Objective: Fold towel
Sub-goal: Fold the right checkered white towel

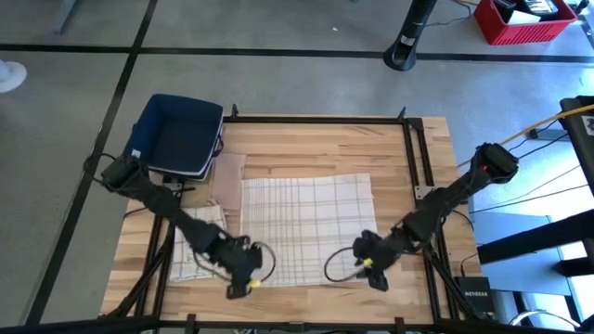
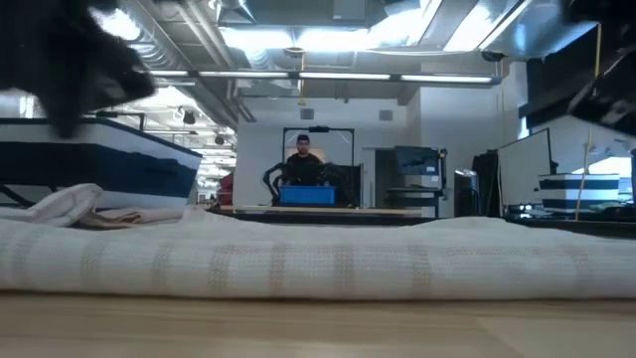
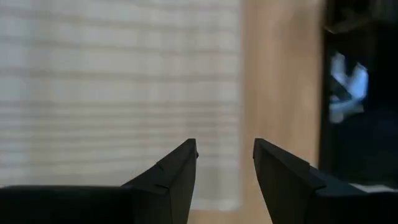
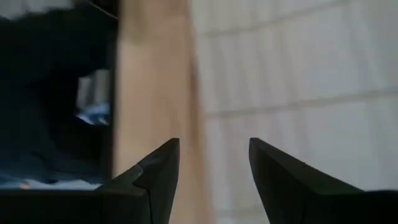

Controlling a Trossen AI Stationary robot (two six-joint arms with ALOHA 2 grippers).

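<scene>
A white towel with thin checked lines [image 1: 306,227] lies spread flat on the middle of the wooden table, and the low view shows it as a pale band [image 2: 318,259]. My left gripper [image 1: 243,276] hovers open at the towel's near left corner. In its wrist view the gap between the fingers [image 3: 225,155] stands over the towel's near edge. My right gripper [image 1: 371,271] is open at the near right corner. Its finger gap [image 4: 214,155] stands over the same edge. No frame shows either gripper touching the cloth.
A blue basket [image 1: 176,134] sits at the table's far left corner. A crumpled beige cloth [image 1: 227,181] and another striped towel [image 1: 197,243] lie left of the spread towel. Black frame rails [image 1: 418,158] border the table. A person [image 2: 303,159] stands far behind.
</scene>
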